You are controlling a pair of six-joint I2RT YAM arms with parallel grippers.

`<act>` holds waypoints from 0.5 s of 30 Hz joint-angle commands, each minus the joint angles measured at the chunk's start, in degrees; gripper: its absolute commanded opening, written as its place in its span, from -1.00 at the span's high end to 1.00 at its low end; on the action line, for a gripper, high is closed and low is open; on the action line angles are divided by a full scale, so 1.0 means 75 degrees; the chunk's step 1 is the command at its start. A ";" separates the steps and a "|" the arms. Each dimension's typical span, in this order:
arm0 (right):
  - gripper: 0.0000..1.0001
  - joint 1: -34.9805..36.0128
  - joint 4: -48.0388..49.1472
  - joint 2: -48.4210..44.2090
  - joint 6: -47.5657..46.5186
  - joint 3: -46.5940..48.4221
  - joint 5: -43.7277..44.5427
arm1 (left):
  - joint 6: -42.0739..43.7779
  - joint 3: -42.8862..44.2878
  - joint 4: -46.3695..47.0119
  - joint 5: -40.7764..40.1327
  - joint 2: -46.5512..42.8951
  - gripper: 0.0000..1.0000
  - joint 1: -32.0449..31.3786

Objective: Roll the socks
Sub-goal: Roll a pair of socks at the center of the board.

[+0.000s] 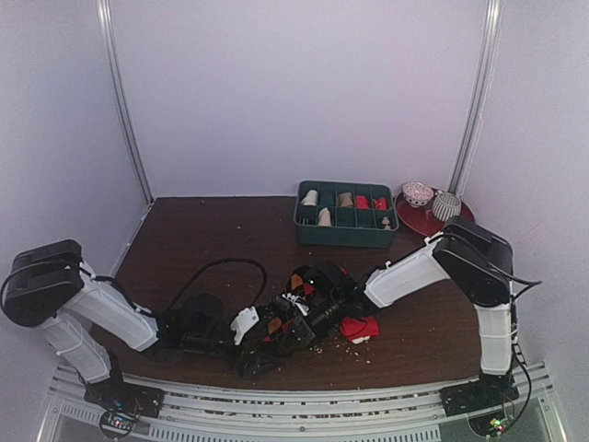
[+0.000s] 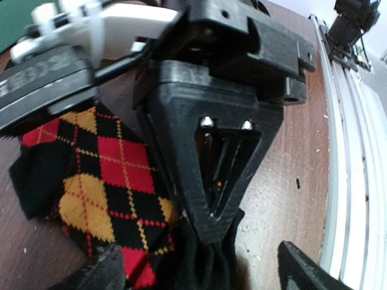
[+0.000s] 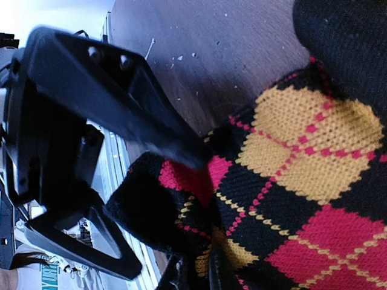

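As it lies crumpled, argyle sock [image 2: 103, 181]: black, orange-red diamonds | right hand [image 3: 193, 275] clamped on it | left hand [image 2: 202, 266] open around it

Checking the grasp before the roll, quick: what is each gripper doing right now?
Left gripper: open, straddling the argyle sock, not gripping.
Right gripper: shut on the argyle sock.

Pale, plain walls [image 1: 304, 92] close in the back and both sides, joined at the rear corners by thin metal posts [image 1: 124, 101]. The dark brown wood-grain desk [image 1: 212, 230] is speckled with light crumbs. A silver rail [image 1: 304, 391] runs along its near edge.
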 commanded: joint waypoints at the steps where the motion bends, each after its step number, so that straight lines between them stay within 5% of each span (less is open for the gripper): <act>1: 0.89 -0.0104 -0.1302 0.0579 0.0017 -0.0230 0.0505 | 0.0220 0.0308 0.0568 -0.0264 0.0483 -0.59 -0.0082; 4: 0.89 -0.0133 -0.1284 0.0606 -0.0025 -0.0230 0.0494 | 0.0128 0.0264 0.0496 -0.0366 0.0503 -0.20 -0.0080; 9: 0.88 -0.0149 -0.1291 0.0595 -0.0102 -0.0213 0.0471 | -0.0147 0.0086 0.0375 -0.0642 0.0546 -0.06 -0.0074; 15: 0.75 -0.0137 -0.1371 0.0521 -0.0284 -0.0231 0.0565 | -0.0298 0.0078 0.0458 -0.0476 0.0796 0.83 -0.0080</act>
